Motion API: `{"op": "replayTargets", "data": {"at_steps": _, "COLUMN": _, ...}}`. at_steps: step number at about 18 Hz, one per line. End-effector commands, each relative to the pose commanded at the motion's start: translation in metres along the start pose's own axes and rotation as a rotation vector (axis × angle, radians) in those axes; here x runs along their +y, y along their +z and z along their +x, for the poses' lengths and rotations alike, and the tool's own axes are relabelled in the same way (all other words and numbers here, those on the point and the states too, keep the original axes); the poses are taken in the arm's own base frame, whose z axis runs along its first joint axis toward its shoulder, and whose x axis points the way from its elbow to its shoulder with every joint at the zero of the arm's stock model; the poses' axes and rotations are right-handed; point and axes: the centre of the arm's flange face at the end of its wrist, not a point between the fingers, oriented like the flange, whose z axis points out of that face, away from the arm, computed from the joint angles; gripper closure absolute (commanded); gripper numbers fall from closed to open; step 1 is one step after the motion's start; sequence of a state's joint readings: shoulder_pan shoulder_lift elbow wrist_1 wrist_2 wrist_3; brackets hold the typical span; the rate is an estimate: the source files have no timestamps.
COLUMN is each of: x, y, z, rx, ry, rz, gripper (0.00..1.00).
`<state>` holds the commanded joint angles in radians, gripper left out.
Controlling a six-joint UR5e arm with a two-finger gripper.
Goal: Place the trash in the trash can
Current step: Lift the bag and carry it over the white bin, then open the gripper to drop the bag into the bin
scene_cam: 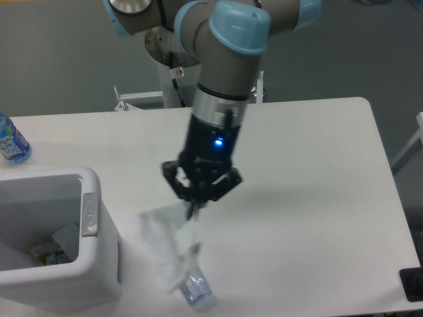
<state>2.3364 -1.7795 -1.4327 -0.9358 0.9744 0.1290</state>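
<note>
Gripper (pixel 197 203) is pinched shut on the top of the wrapper (pixel 165 247), which is hung below it, clear of the bench (pixel 310 198) as far as can be told. How narrow the jaws are can't be judged exactly, they're small and blurry here, but the wrapper is clearly carried by them.

Largest to smallest, w/ progress:

- Bench: white, everything is carried on it.
- Trash can (pixel 46 241): sat at the front-left corner, grey tab on the side facing the arm. Some stuff is seen inside already, can't be made out what.
- Wrapper: lifted, hung between the bin and the bench middle, nearer the front edge. Not over the bin opening yet, so not dropped.
- Bottle (pixel 196 290): lying near the front edge, mostly hidden behind the wrapper, only the lower end is seen. Untouched by the looks of it.

So prob. under halfway: one piece picked but not binned, the other left on the bench. Blue-cap bottle (pixel 11 142) at the left edge is not trash, to be left alone.
</note>
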Motion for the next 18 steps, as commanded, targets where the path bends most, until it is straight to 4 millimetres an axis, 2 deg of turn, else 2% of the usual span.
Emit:
{"op": "replayTargets", "data": {"at_steps": 2, "x": 0.005, "y": 0.002, "z": 0.032, "rx": 0.055, "ry": 0.018, "rz": -0.002, "gripper": 1.00}}
{"op": "replayTargets", "data": {"at_steps": 5, "x": 0.025, "y": 0.014, "z": 0.075, "rx": 0.097, "ry": 0.060, "rz": -0.037, "gripper": 0.98}}
{"op": "replayTargets", "data": {"at_steps": 7, "x": 0.034, "y": 0.022, "z": 0.098, "rx": 0.123, "ry": 0.085, "rz": -0.059, "gripper": 0.96}}
{"op": "replayTargets", "data": {"at_steps": 9, "x": 0.045, "y": 0.035, "z": 0.110, "rx": 0.139, "ry": 0.097, "rz": -0.087, "gripper": 0.96}}
{"op": "replayTargets", "data": {"at_steps": 10, "x": 0.050, "y": 0.040, "z": 0.114, "rx": 0.146, "ry": 0.110, "rz": -0.099, "gripper": 0.83}}
{"op": "replayTargets", "data": {"at_steps": 12, "x": 0.051, "y": 0.042, "z": 0.118, "rx": 0.151, "ry": 0.135, "rz": -0.085, "gripper": 0.01}}
{"op": "replayTargets", "data": {"at_steps": 18, "x": 0.044, "y": 0.039, "z": 0.116, "rx": 0.147, "ry": 0.133, "rz": -0.056, "gripper": 0.00}}
